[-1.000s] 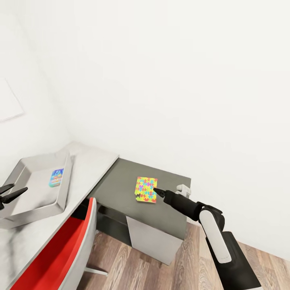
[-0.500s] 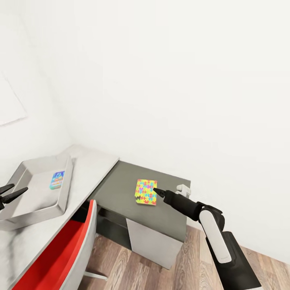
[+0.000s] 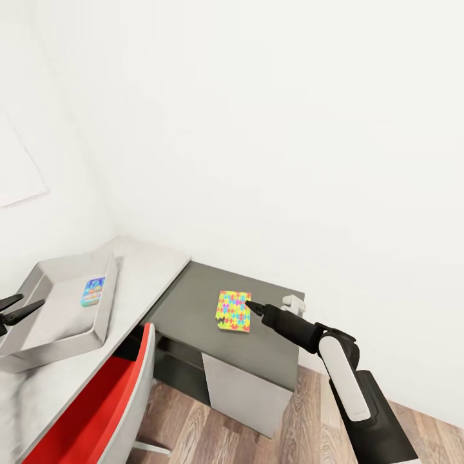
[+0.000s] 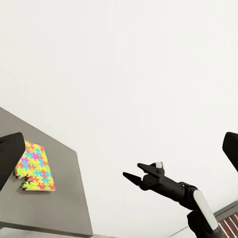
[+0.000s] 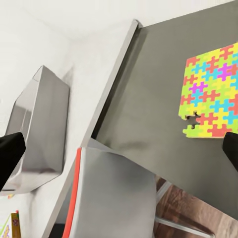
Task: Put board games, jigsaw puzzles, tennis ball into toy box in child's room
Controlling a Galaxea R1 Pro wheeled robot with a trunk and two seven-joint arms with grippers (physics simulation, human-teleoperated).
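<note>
On top of the low dark grey cabinet (image 3: 258,322), right of the pale grey bench (image 3: 145,267), a thin square jigsaw panel of yellow, pink, blue and green interlocking pieces (image 3: 233,310) is lying flat, one piece missing from its near edge. The right tool (image 3: 252,308) is hovering just beside the panel's right edge, fingertips pointing at it; from the right wrist view the two black fingers are sitting wide apart, nothing between them. The left tool (image 3: 14,306) is hanging at the near left, by the bin's near end, its fingers spread too and carrying nothing.

That puzzle is looking like a light, stiff, very thin sheet, so I'm judging it tricky: lying flush on the cabinet, it is offering no edge to pinch from above. A smooth printed face may well slip. The best hold is probably across its thickness at an edge, perhaps once it is slid to overhang the cabinet's near rim.

Over on the bench, the light grey rectangular plastic toy box with sloping sides (image 3: 103,319) is sitting well left of the puzzle. Inside it, a flat colourful board game box (image 3: 93,291) is lying on the floor of the bin toward the far right side, with plenty of bare bottom around it.
</note>
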